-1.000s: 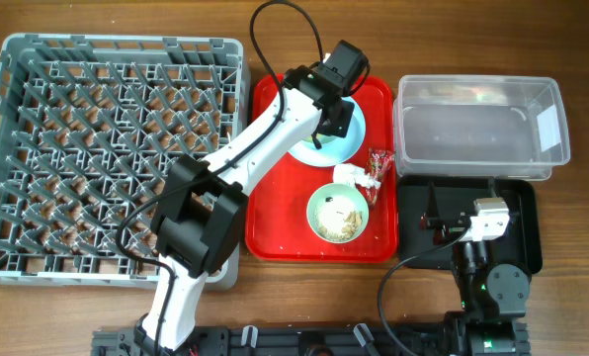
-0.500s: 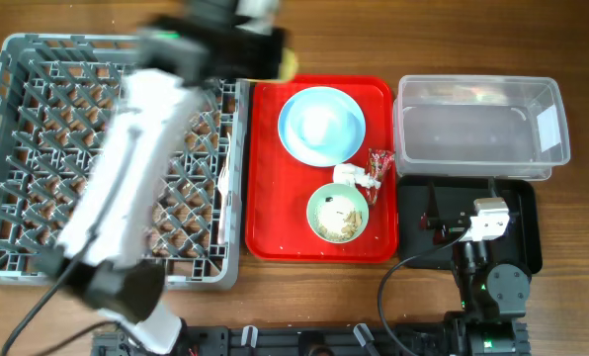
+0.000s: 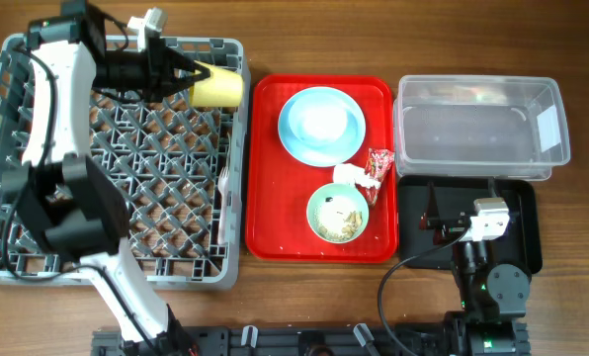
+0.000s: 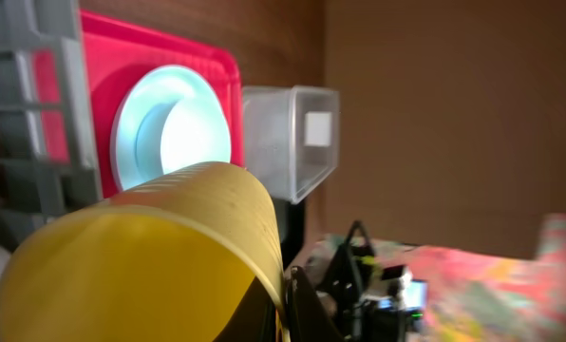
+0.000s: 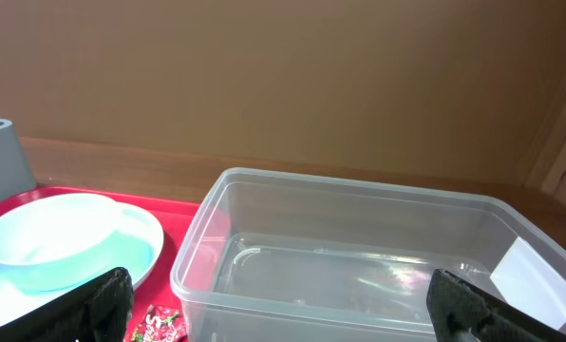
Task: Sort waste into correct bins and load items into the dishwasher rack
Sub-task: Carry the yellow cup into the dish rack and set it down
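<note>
the left gripper [image 3: 188, 73] is closed on the yellow cup [image 3: 218, 87], which is tipped on its side over the upper right corner of the dishwasher rack [image 3: 8, 148]; whether the cup touches the rack cannot be told. in the left wrist view the cup fills the lower left of the frame, with a dark finger [image 4: 300, 306] pressed against its wall. a white piece of cutlery [image 3: 221, 184] lies inside the rack near its right wall.

in the centre of the overhead frame sits the red serving tray [image 3: 265, 198]. on its upper half is the pale blue plate [image 3: 290, 138] with the small blue bowl [image 3: 322, 119] resting on it. below them is the mint green bowl [image 3: 338, 213] with pale food scraps in it. the white tissue [image 3: 349, 175] lies just above that bowl's rim, and the red wrapper [image 3: 378, 163] is beside the tissue at the tray's right edge.

the clear tub [image 3: 477, 87] stands at the upper right on the tabletop [image 3: 571, 297], with the black tray [image 3: 527, 193] just below it. the right gripper [image 5: 278, 285] is spread wide and holds nothing, facing the tub from above the black tray.
</note>
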Motion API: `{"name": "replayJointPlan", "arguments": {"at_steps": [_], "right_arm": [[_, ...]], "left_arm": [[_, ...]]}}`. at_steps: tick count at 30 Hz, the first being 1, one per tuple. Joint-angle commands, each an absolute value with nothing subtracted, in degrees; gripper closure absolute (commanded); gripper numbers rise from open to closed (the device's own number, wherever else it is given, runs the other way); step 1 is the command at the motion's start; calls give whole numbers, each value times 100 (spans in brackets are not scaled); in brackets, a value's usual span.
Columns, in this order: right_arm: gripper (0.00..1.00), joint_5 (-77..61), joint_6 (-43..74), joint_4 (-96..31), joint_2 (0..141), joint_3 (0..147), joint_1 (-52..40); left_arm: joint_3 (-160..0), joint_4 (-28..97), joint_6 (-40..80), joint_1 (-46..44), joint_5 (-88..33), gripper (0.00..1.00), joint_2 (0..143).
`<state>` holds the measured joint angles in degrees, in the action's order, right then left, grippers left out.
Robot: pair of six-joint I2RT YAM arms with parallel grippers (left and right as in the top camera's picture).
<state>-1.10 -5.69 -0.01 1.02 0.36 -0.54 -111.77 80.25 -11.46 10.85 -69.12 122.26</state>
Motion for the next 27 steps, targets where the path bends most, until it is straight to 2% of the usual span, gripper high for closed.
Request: {"name": "replayJointPlan", "arguments": {"at_steps": [1,11,17,20,24,27], "right_arm": [[0,-158,-598,23,102,30,-25],[1,-158,-600,23,102,30,-25],[0,-158,-600,23,102,30,-25],[0,-158,-600,23,102,30,-25],[0,-158,-600,23,102,30,-25],[0,-158,-600,23,102,30,-25]], "left_arm": [[-11142,7953,-1505,1337,-7841,96,12818],[-11131,7950,-1505,1503,-7533,95,13482],[-11131,8119,-1455,1503,-6215,80,13480],[-11133,8399,-1457,1527,-5537,80,13469],[-11157,8615,-1236,1726,-5393,78,13450],[-11260,8814,-985,1949,-5391,70,13382]]}}
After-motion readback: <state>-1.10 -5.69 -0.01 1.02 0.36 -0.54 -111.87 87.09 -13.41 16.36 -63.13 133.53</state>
